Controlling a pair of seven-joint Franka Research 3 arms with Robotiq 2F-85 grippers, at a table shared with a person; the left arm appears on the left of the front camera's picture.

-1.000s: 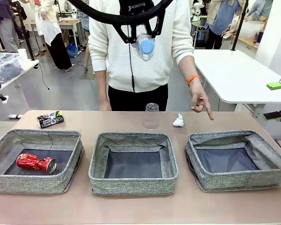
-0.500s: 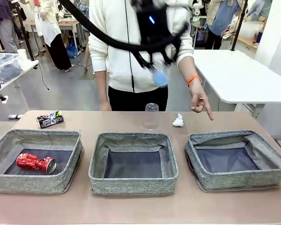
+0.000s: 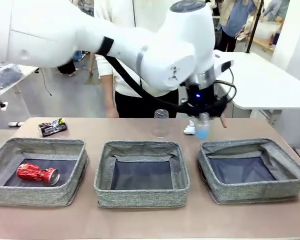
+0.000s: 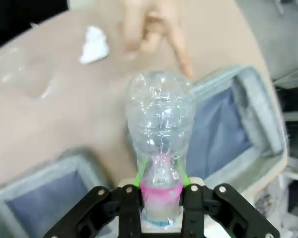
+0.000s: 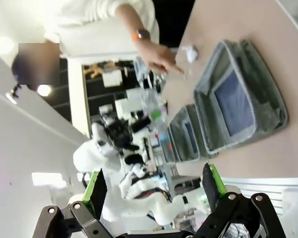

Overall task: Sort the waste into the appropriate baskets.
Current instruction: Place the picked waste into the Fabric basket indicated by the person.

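My left gripper (image 3: 202,119) reaches across from the left and is shut on the neck of a clear plastic bottle (image 3: 203,131) with a blue cap, which hangs over the table beside the right basket's (image 3: 252,187) far left corner. In the left wrist view my fingers (image 4: 130,198) clamp the bottle (image 4: 161,124) just above its cap. A crushed red can (image 3: 37,173) lies in the left basket (image 3: 37,195). The middle basket (image 3: 141,192) holds nothing. A printed can (image 3: 53,127), a clear cup (image 3: 161,123) and a paper wad (image 3: 189,130) sit behind the baskets. My right gripper (image 5: 153,188) hangs open and empty, off to the side.
A person stands at the far edge, one hand (image 4: 154,29) pointing down at the table near the paper wad (image 4: 94,43). My left arm (image 3: 115,45) spans the upper scene. A white table (image 3: 260,80) stands behind on the right.
My left arm has swung right and down with the bottle, from high over the middle basket to just beside the right basket. The right gripper has left the front view's right edge.
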